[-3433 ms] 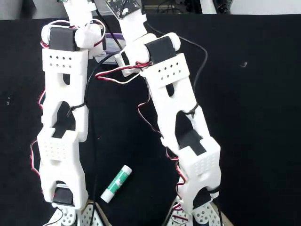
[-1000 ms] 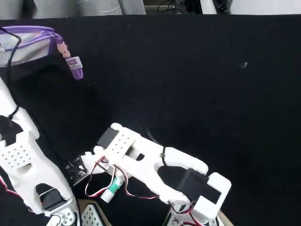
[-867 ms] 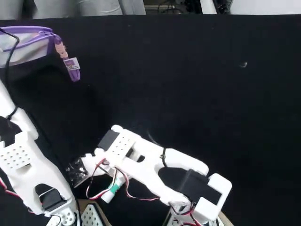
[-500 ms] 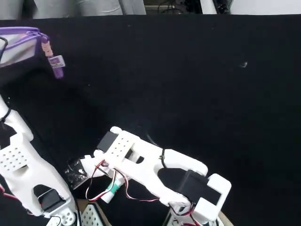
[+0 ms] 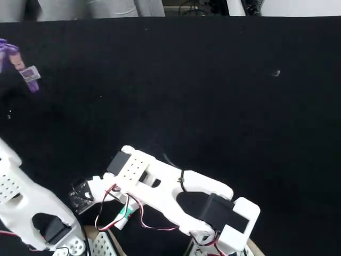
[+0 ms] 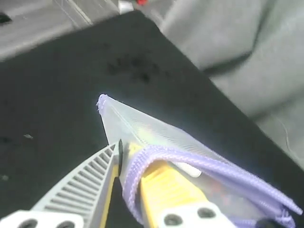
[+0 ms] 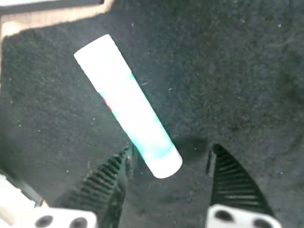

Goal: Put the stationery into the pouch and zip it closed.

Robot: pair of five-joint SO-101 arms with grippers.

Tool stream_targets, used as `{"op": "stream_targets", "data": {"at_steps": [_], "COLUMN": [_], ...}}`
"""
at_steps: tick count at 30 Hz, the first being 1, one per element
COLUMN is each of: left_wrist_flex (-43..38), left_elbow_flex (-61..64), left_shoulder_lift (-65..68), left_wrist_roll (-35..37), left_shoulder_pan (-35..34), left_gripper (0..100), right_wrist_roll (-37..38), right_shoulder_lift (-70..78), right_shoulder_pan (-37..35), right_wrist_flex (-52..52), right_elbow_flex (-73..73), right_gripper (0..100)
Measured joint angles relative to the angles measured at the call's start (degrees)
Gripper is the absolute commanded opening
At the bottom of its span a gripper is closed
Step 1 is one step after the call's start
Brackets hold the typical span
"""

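one item, glue stick [image 7: 128, 111], lay on table [image 5: 224, 106], not yet lifted; right gripper [image 7: 168, 159] spread wide around its end, holding nothing. left gripper [image 6: 124, 159] clamped pouch [image 6: 190, 147] rim, far left of table. loading, zipping undone.

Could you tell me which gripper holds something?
The left gripper, shut on the clear purple-edged pouch; the right gripper is open over the white-green glue stick.

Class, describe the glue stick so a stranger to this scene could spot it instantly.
On the black table, look near the arms' bases, where the right arm's hand hangs low and open. The glue stick lies flat with one end between its fingers. Unlike the white arm parts around it, it is a smooth round tube with a green band.
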Motion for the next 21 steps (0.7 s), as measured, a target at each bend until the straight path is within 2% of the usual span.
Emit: {"op": "stream_targets", "data": {"at_steps": [5, 13, 21], "left_wrist_flex": [0.0, 0.0, 0.0], "left_elbow_flex": [-1.14, -1.23, -1.23], "left_shoulder_lift": [0.0, 0.0, 0.0], "left_wrist_roll": [0.0, 0.0, -2.11], "left_shoulder_pan": [-2.2, -2.46, -6.15], "left_gripper": [3, 3, 3], "right_wrist_roll": [-1.05, -8.09, -8.79], "right_shoulder_lift": [0.09, 0.09, 0.09], "right_shoulder_pan": [0.0, 2.37, 2.55], "right_wrist_flex": [0.0, -0.09, 0.79], "right_elbow_flex": [-2.46, -11.69, -12.48], "right_gripper": [24.3, 24.3, 24.3]}}
